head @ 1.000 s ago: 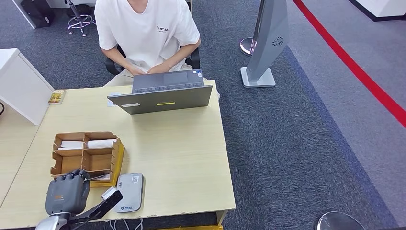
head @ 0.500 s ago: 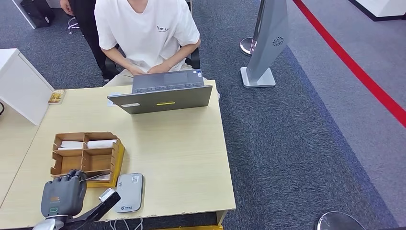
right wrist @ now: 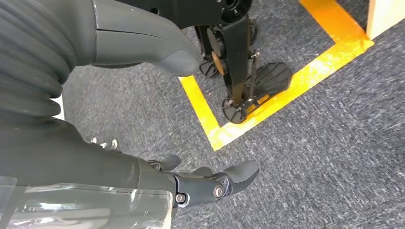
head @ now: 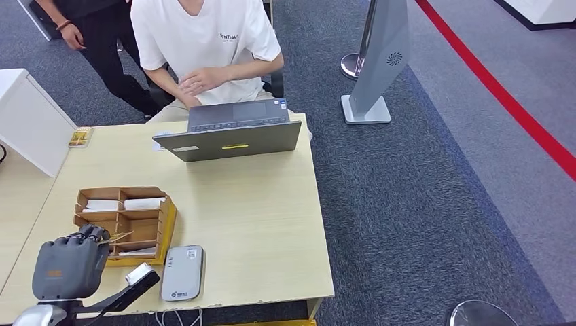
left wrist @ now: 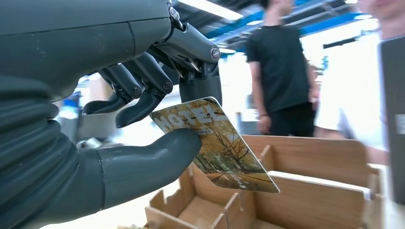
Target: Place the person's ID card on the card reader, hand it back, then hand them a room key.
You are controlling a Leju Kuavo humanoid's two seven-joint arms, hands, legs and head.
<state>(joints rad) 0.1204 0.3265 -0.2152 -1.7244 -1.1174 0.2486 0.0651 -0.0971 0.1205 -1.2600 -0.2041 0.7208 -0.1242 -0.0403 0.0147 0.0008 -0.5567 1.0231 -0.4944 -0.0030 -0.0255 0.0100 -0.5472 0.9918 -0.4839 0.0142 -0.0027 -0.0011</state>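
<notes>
The left hand [head: 68, 266], pinching the room key card [left wrist: 215, 145], now sits farther left and back from the wooden organizer [head: 122, 224]. A person in black [head: 95, 30] now stands beside the seated person [head: 204, 41], who has one hand raised.

A grey laptop [head: 231, 132] sits at the tabletop's [head: 258, 217] twelve o'clock edge. A grey floor stand [head: 377, 64] rises at two o'clock on blue carpet [head: 421, 204], crossed by a red stripe [head: 502, 95]. A white cabinet [head: 27, 122] stands at nine o'clock.
</notes>
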